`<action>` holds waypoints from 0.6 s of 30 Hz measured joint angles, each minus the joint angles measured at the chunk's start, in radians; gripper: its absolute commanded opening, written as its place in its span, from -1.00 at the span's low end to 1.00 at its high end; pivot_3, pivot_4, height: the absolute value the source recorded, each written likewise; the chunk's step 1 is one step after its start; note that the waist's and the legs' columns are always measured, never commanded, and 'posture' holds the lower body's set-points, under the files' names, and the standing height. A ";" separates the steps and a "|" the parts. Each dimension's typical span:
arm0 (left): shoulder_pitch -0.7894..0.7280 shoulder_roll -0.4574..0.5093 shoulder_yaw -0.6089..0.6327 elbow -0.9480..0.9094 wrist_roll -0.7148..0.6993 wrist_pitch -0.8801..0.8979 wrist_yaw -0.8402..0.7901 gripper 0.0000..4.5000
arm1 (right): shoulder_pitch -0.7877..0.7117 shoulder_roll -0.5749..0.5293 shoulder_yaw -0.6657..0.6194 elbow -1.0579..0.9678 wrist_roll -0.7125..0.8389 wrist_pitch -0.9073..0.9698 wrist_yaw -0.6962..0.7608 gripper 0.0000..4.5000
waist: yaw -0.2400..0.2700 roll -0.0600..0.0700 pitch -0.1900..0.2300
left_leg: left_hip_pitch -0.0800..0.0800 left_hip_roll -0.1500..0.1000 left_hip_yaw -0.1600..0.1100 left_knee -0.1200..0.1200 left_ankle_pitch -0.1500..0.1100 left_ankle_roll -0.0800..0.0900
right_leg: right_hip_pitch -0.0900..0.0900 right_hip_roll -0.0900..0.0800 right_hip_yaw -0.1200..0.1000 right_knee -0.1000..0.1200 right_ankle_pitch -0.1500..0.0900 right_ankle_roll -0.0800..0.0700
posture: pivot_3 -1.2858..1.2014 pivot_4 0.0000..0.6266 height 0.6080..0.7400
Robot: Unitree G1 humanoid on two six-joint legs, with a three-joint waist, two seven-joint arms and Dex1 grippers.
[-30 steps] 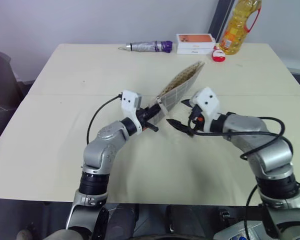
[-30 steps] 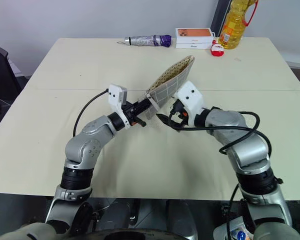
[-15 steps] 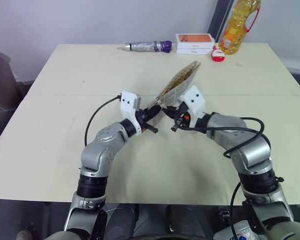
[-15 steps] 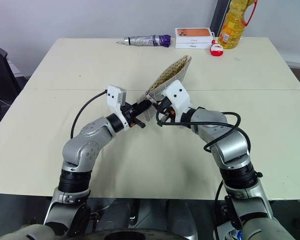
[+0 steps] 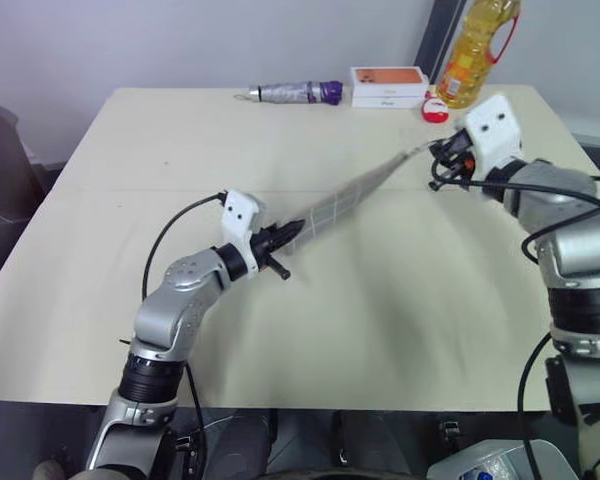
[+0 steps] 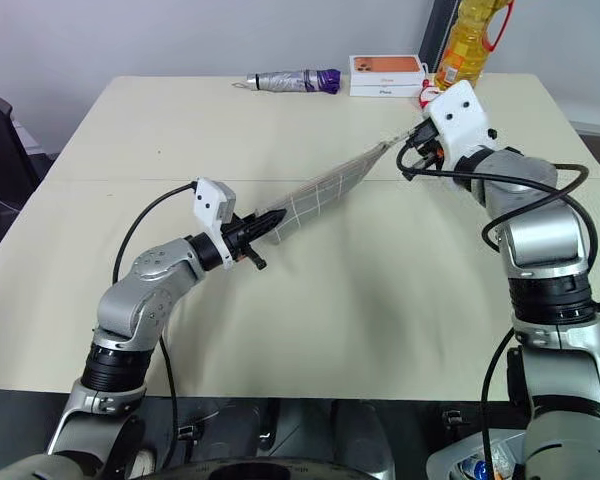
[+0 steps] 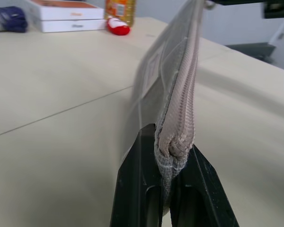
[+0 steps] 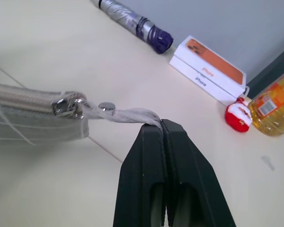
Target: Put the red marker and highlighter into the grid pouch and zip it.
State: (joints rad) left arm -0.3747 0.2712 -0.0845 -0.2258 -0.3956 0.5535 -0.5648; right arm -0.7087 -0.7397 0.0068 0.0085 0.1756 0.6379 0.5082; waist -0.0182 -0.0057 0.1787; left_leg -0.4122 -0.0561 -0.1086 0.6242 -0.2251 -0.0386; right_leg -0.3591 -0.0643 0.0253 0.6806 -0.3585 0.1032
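Grey grid-lined fabric pouch (image 6: 320, 194) stretched taut between left gripper (image 7: 165, 189), clamped on its end, and right gripper (image 8: 162, 126), pinching the pale pull tab (image 8: 128, 115)

Lighting: even, soft and bright, falling from overhead onto the table (image 5: 130, 300). Shadows: faint, lying diffuse under both arms. Glare: none showing on the matte tabletop. Blur: the oil bottle (image 7: 120, 6) and boxes (image 7: 61, 14) are sitting out of focus in the left wrist view; the pouch (image 7: 177, 109) is smearing slightly along its side.
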 measured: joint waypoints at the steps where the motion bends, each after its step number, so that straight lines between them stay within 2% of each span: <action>1: 0.005 0.001 -0.004 -0.005 0.000 -0.001 -0.001 -1.00 | 0.000 0.000 0.003 0.006 0.000 -0.003 0.002 -0.99 | 0.000 0.000 0.000 | 0.000 0.000 0.000 0.000 0.000 0.000 | 0.000 0.000 0.000 0.000 0.000 0.000 | 0.03 -0.52 1.00; 3: 0.019 0.009 -0.006 -0.017 -0.007 0.002 -0.002 -1.00 | 0.006 -0.001 0.001 -0.001 0.007 0.008 0.024 -0.75 | -0.001 0.000 0.000 | 0.000 0.000 0.000 0.000 0.000 0.000 | 0.000 0.000 0.000 0.000 0.000 0.000 | 0.03 -0.52 1.00; 4: 0.031 0.015 0.000 -0.027 -0.021 0.011 -0.005 -0.84 | 0.015 -0.005 -0.009 -0.009 0.019 0.028 0.037 -0.62 | 0.000 0.000 0.000 | 0.000 0.000 0.000 0.000 0.000 0.000 | 0.000 0.000 0.000 0.000 0.000 0.000 | 0.03 -0.52 1.00; 6: 0.057 0.034 0.023 -0.040 -0.044 0.031 -0.011 -0.52 | 0.039 -0.025 -0.026 -0.019 0.037 0.060 0.067 -0.17 | 0.002 0.000 0.000 | 0.000 0.000 0.000 0.000 0.000 0.000 | 0.000 0.000 0.000 0.000 0.000 0.000 | 0.03 -0.52 1.00; 10: 0.087 0.074 0.039 -0.055 -0.056 0.074 -0.015 0.39 | 0.116 -0.061 -0.023 -0.085 0.047 0.077 0.144 0.76 | 0.004 0.000 0.000 | 0.000 0.000 0.000 0.000 0.000 0.000 | 0.000 0.000 0.000 0.000 0.000 0.000 | 0.03 -0.52 1.00; 11: 0.092 0.085 0.039 -0.065 -0.063 0.085 -0.019 0.61 | 0.141 -0.077 -0.021 -0.107 0.050 0.077 0.168 0.77 | 0.005 0.000 0.000 | 0.000 0.000 0.000 0.000 0.000 0.000 | 0.000 0.000 0.000 0.000 0.000 0.000 | 0.03 -0.52 1.00; 15: 0.168 0.171 0.081 -0.123 -0.114 0.135 -0.060 0.61 | 0.320 -0.169 -0.026 -0.220 0.092 0.068 0.304 0.77 | 0.006 0.000 0.000 | 0.000 0.000 -0.001 -0.001 0.000 0.000 | 0.000 -0.001 0.000 -0.001 0.000 0.000 | 0.03 -0.52 1.00; 18: 0.259 0.228 0.153 -0.133 -0.142 0.151 -0.077 0.61 | 0.508 -0.243 -0.061 -0.280 0.125 0.038 0.410 0.77 | 0.006 0.000 0.000 | 0.000 0.000 -0.001 -0.001 0.000 0.000 | 0.001 -0.002 0.001 -0.002 0.000 0.000 | 0.03 -0.52 1.00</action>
State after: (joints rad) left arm -0.1159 0.4996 0.0688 -0.3584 -0.5377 0.7047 -0.6421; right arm -0.2002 -0.9829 -0.0546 -0.2713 0.3008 0.6761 0.9187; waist -0.0121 -0.0054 0.1788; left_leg -0.4122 -0.0556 -0.1093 0.6231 -0.2253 -0.0381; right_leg -0.3584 -0.0661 0.0259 0.6791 -0.3586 0.1029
